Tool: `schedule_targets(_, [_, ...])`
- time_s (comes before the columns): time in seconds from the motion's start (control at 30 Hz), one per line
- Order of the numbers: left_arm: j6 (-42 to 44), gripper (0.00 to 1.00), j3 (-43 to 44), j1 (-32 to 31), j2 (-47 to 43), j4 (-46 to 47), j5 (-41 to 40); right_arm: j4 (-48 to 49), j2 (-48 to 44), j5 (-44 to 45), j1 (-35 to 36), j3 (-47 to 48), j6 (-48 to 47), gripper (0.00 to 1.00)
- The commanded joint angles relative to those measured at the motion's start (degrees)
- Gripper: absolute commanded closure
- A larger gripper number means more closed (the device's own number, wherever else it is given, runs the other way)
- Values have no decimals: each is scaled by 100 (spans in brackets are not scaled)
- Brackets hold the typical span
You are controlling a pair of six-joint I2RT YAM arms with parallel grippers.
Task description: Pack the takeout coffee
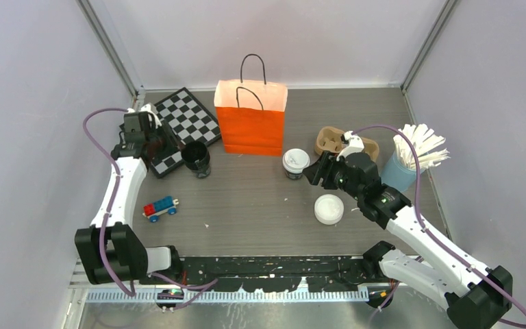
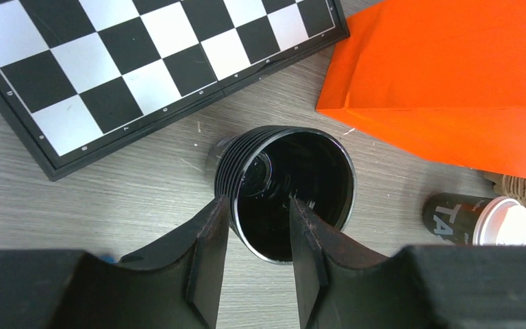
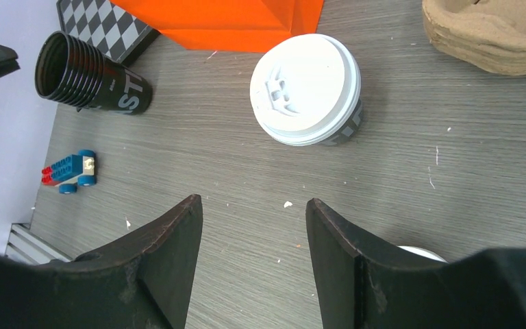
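1. Where the two arms are bolted, a grey wood-grain table [image 1: 246, 199] runs back to pale lilac walls [image 1: 34, 103] with metal frame posts in the far corners; small white specks dot the surface.
2. Takeout coffee [image 1: 295, 163]: dark cup with a white sip lid on, upright on the table just off the near right corner of the orange paper bag [image 1: 250, 123], with the cardboard cup carrier [image 1: 332, 140] near on its right.
3. Right gripper [image 3: 253, 205]: jaws spread wide, nothing held; it points at the coffee, which stands ahead of the fingertips and apart from them.
4. Left gripper [image 2: 259, 204]: fingers set to a narrow gap, nothing clamped between them; it hangs over the near edge of the chessboard [image 1: 190, 116], aimed at the stack of black lidless cups [image 1: 196, 159].
5. Stack of black lidless cups: upright, nested, between chessboard and bag.
6. Orange paper bag: upright at the far middle, mouth open, black cord handles.
7. Loose white lid [image 1: 329, 209]: flat on the table, below the right gripper.
8. Brick toy car [image 1: 159, 208]: red and blue, near the left arm.
9. Blue cup of white sticks [image 1: 398, 171]: at the right edge.
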Motion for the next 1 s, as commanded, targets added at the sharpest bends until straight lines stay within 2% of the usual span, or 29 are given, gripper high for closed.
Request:
schedule_targets(0.0, [147,62,129,52,331,285,336,150,-99,23,21,-9,-113,39])
schedule_targets(0.43, [353,74,165,62,531,185,217,166,-19,-18,20,-14,-123,39])
schedule_targets(0.77, [424,78,250,66,662,111,326,123,104,-34,21,12,-139,38])
schedule_targets(0.97, [512,91,312,61,637,40,405,129,97,-31,21,8,-140,39])
